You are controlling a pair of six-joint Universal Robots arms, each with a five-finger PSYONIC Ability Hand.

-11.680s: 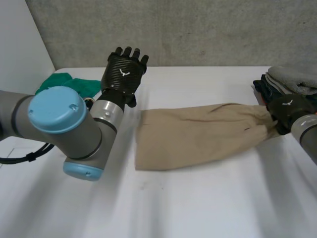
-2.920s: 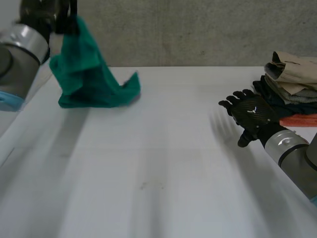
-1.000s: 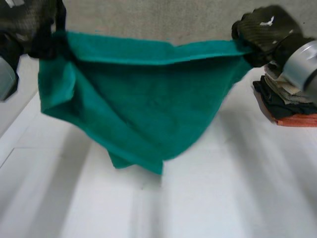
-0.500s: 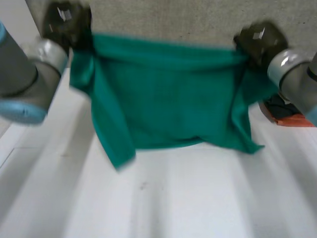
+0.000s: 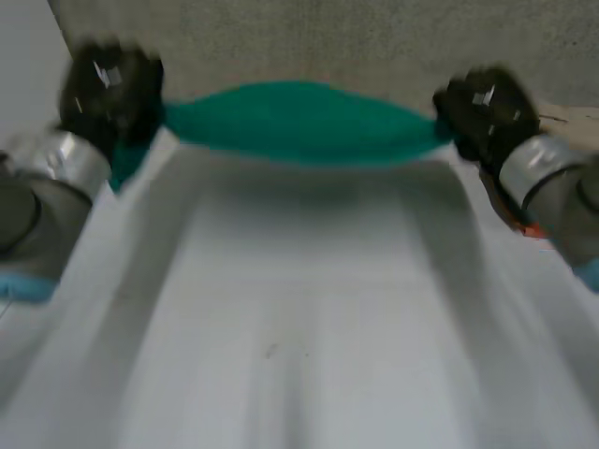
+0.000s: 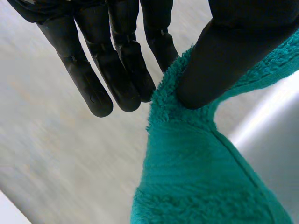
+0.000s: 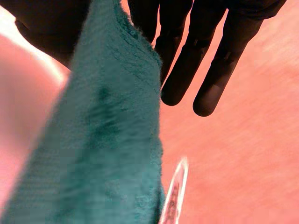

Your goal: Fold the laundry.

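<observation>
A green towel [image 5: 299,123] stretches in the air between my two hands, swung up level over the far side of the white table [image 5: 309,327]. My left hand [image 5: 110,94] pinches one top corner; the left wrist view has the thumb [image 6: 224,56] pressing the green towel [image 6: 196,177] against the straight fingers [image 6: 117,70]. At the other top corner my right hand [image 5: 485,110] grips the same way, and its wrist view has the green towel [image 7: 107,140] caught between thumb and fingers [image 7: 187,60].
A stack of folded clothes [image 5: 524,224] lies at the table's right edge, mostly hidden behind my right forearm. A grey concrete wall [image 5: 328,42] rises behind the table.
The towel hung down flat from both hands; now its lower part has swung up and away, so it looks like a thin band. Both hands have dropped a little and kept their grip.
</observation>
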